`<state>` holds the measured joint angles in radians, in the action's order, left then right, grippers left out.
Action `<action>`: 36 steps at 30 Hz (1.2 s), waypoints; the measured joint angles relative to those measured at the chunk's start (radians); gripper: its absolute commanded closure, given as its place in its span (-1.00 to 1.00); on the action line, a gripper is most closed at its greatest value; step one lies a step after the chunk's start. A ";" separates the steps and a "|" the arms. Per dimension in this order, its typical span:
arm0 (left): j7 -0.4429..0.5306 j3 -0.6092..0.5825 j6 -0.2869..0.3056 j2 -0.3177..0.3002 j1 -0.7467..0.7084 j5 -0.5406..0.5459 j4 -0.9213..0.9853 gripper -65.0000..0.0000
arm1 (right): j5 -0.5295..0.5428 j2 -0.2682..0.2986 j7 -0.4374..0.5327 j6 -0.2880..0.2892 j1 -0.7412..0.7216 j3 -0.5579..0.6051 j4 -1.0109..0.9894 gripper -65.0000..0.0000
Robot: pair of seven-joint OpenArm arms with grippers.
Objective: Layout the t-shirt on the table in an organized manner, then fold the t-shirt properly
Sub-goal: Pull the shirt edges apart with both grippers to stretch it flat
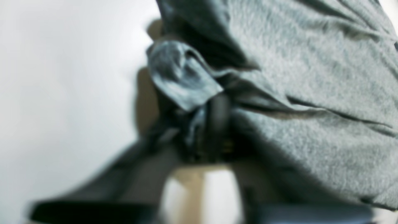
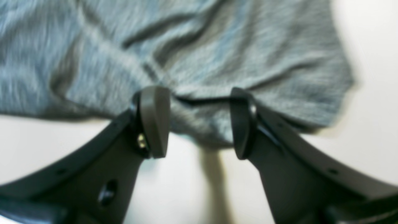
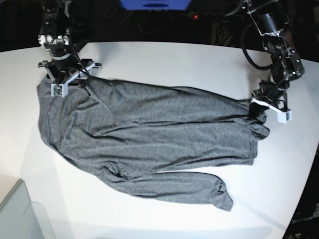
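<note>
Right fingers point(image 2: 154, 121) spread above the t-shirt point(image 3: 149, 139) edge; left arm's fingers point(image 1: 214, 124) pinch its hem.

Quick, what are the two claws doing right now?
Left claw: closed, pinching a fold of the shirt.
Right claw: open, its fingers hovering over the shirt's edge, not gripping it.

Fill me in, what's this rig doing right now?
Two arms are laying out a grey t-shirt on the white table. The shirt lies spread but wrinkled, one sleeve trailing along its near edge. The left gripper is shut on a bunched bit of fabric at the shirt's edge, on the base view's right. The right gripper stands open at the opposite edge, jaws above the fabric, not pinching it. No fold made yet.
</note>
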<state>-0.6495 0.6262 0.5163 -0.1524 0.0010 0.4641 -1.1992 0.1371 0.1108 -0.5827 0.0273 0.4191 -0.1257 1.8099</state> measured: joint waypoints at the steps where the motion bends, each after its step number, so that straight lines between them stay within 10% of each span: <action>1: -0.001 0.000 0.000 0.000 0.000 0.000 0.000 0.99 | -0.005 0.001 0.000 0.004 0.000 -0.014 -0.024 0.03; 9: -0.016 -0.006 0.000 -0.018 0.000 -0.003 -0.004 0.99 | -0.005 0.005 0.117 0.105 -0.011 -0.068 -0.124 0.04; 36: -0.046 -0.003 -0.010 -0.080 -0.121 -0.022 -0.148 0.99 | -0.009 0.064 0.096 0.134 0.148 -0.070 0.030 0.05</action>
<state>-0.6952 0.6231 0.5068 -0.2325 -0.1200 0.4423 -1.3476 0.1284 0.1745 -0.4866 0.1608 0.5667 -0.1955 1.8397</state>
